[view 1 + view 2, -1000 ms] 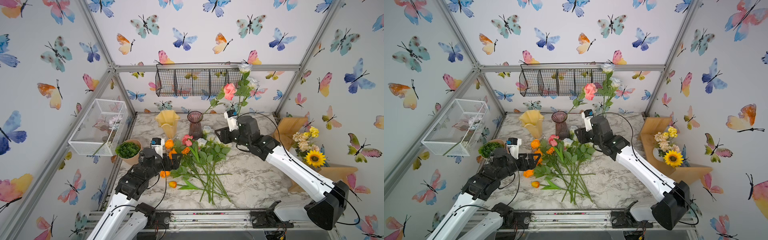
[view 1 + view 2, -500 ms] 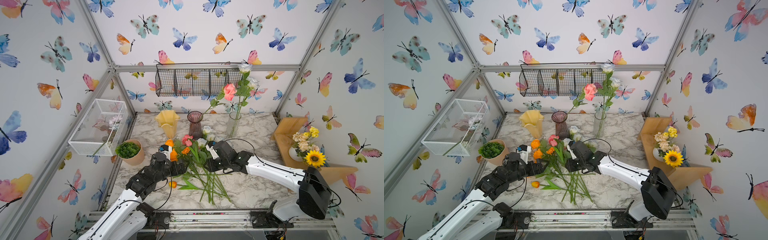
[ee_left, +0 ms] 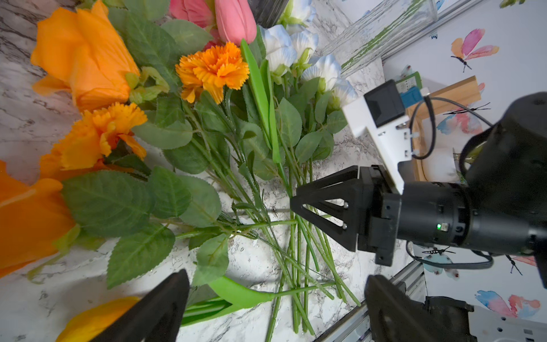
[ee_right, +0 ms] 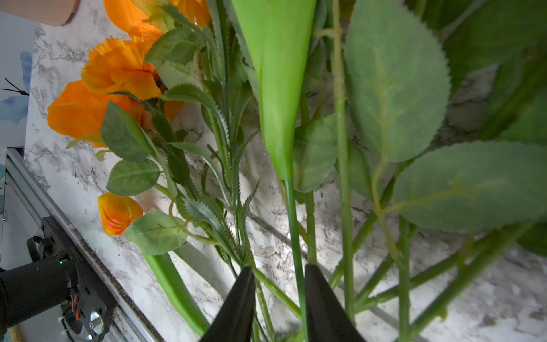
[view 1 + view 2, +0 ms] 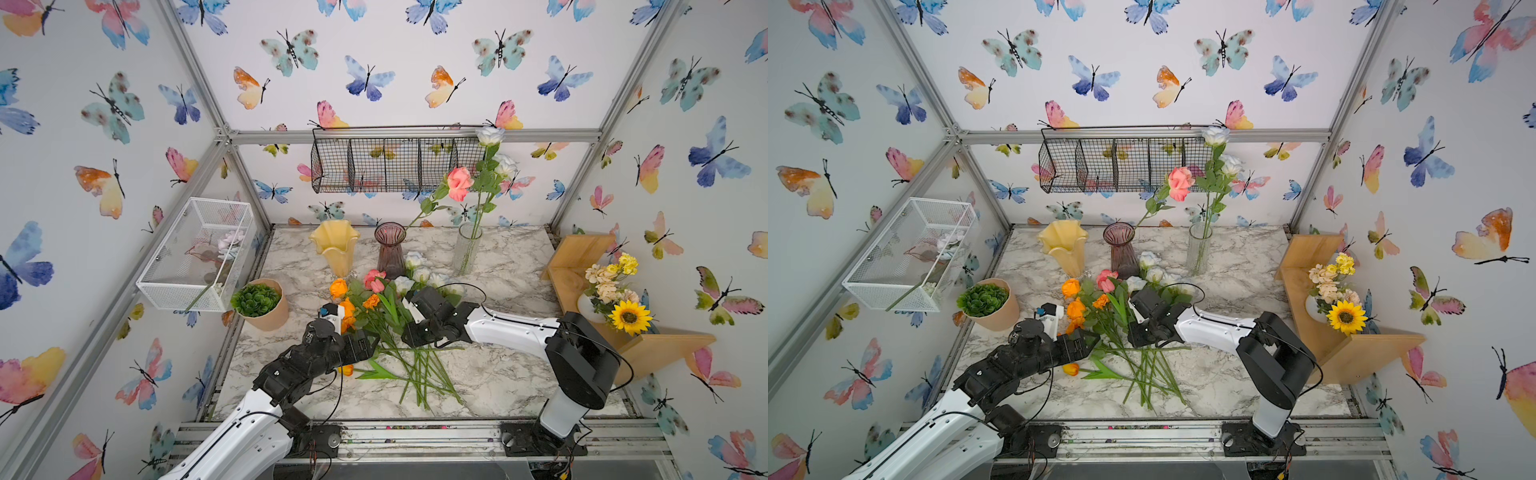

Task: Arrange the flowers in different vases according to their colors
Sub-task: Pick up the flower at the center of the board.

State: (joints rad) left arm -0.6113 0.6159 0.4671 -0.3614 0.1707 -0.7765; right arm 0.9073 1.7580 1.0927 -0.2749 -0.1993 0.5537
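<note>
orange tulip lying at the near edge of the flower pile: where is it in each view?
Both top views: orange tulip on the marble tabletop, at the pile's near edge.
Left wrist: orange tulip only partly showing, by its leaf's base.
Right wrist: orange tulip in full, apart from the bigger orange blooms.
Shared landmark: its bright green leaf.

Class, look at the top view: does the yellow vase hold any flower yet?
No, no stem rises from the yellow vase, while the purple vase holds a pink rose and the clear vase white roses.
</note>
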